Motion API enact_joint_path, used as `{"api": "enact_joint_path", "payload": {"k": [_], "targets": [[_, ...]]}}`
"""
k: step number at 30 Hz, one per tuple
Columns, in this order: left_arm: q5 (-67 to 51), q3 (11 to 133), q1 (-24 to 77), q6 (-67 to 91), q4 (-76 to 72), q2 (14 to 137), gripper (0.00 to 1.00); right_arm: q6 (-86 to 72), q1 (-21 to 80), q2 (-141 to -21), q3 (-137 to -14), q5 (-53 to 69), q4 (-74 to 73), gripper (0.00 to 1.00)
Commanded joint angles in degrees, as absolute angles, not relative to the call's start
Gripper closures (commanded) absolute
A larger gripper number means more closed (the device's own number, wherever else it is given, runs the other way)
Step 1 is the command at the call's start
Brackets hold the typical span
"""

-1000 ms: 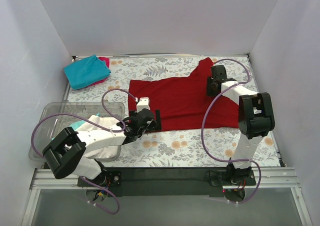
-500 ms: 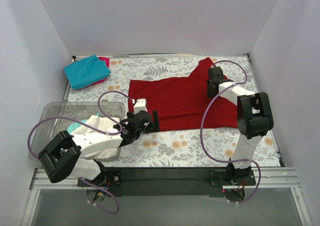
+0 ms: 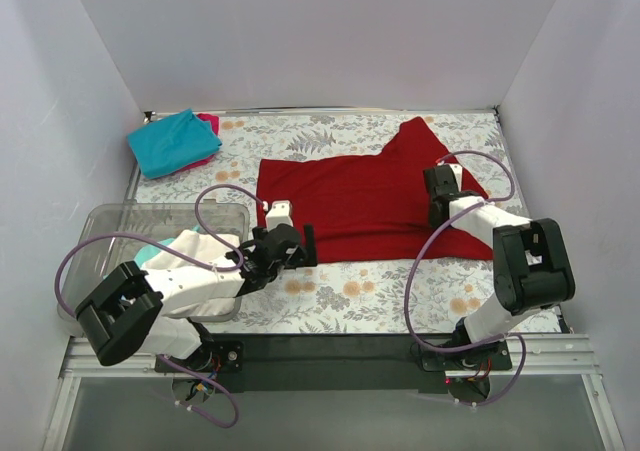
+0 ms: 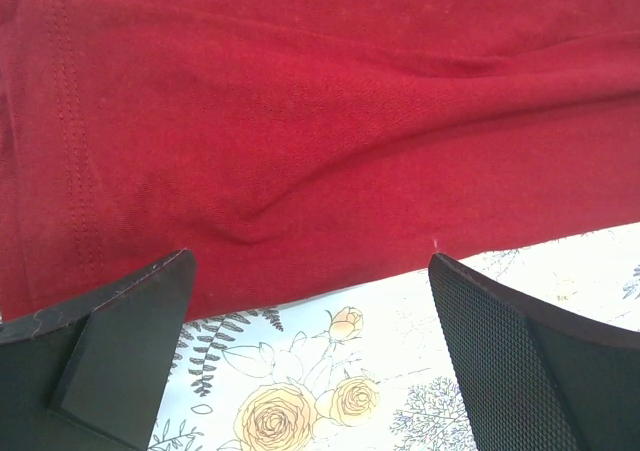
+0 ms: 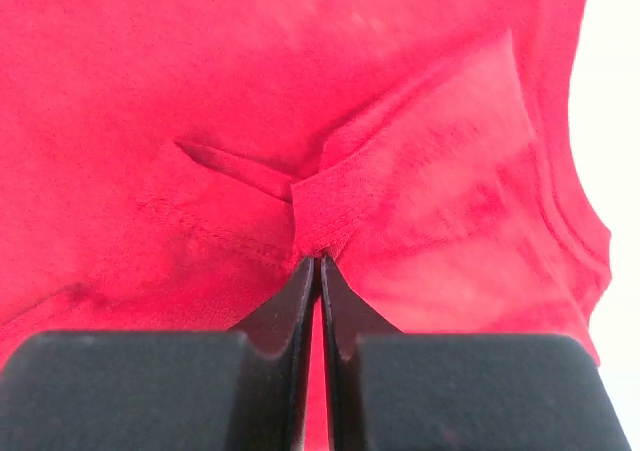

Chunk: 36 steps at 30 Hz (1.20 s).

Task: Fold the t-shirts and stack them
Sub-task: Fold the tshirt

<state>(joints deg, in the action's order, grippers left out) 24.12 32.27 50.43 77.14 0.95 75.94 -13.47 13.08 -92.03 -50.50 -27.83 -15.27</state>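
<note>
Dark red cotton t-shirt (image 3: 350, 196), large, one layer, not yet folded.

Top view: lies spread across the middle of the floral-printed table (image 3: 380, 286), one sleeve reaching toward the far right corner. Left claw (image 3: 305, 243) sits at the near hem. Right claw (image 3: 437, 186) is planted on the right side of the cloth. Folded teal t-shirt (image 3: 172, 141) rests on a magenta-pink t-shirt (image 3: 209, 122) at the far left corner. Clear plastic bin (image 3: 110, 216) stands near left; the left arm covers most of its inside, a scrap of teal cloth (image 3: 152, 252) shows, the rest cannot be told.

Left wrist view: left claw (image 4: 310, 261) gapes wide, holding nothing, its fingers astride the hem of the shirt (image 4: 320, 121). Advice: lower until one finger slides under the hem, then close on the edge alone.

Right wrist view: right claw (image 5: 318, 263) is pinched tight on a small ridge of the shirt (image 5: 300, 91) at a seam. Advice: lift both sides together, keeping the edge taut, so the fold lands straight.
</note>
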Motion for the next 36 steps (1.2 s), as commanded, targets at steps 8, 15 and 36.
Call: {"api": "enact_joint_path", "payload": {"k": [8, 15, 36], "targets": [[23.64, 31.82, 50.62, 77.43, -3.61, 79.45, 0.04, -16.7, 13.18, -84.73, -48.08, -29.36, -16.17, 0.99], [23.12, 32.34, 50.62, 77.26, -3.78, 79.89, 0.04, -15.12, 13.27, -82.79, -50.71, -23.65, -15.65, 0.57], [25.14, 33.75, 50.62, 77.17, -1.67, 82.35, 0.04, -12.3, 13.18, -95.98, -54.76, -16.52, -8.35, 0.64]]}}
